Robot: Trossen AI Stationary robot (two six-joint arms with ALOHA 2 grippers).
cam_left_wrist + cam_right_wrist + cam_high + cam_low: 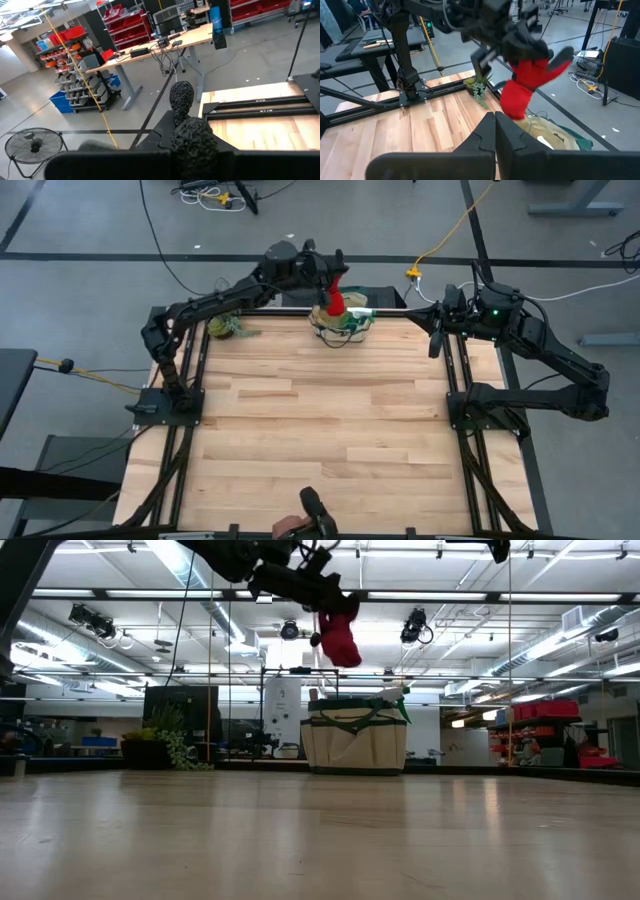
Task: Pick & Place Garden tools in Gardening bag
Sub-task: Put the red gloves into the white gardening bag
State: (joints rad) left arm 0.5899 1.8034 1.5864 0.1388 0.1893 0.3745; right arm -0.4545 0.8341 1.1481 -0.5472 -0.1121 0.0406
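My left gripper (334, 282) is shut on the red glove (336, 302) and holds it in the air over the gardening bag (342, 326), which stands at the table's far edge. In the low view the glove (340, 638) hangs above the beige bag (355, 740) with dark green trim. A green item (401, 707) sticks up from the bag's top at one corner. My right gripper (437, 340) is shut and empty, above the table's far right part, to the right of the bag. The rake and the trowel do not show. My left gripper holds the red glove by its upper part (527, 67), pinched between the two fingers, which come from the side. The glove hangs below the fingers, its lower end (512, 105) clear of the bag's top and one end (561, 57) sticking out sideways.
A small leafy plant (226, 327) stands at the far edge, left of the bag; it also shows in the low view (168, 745). The wooden tabletop (330, 420) in front of the bag is bare. A dark object (312, 518) sits at the near edge.
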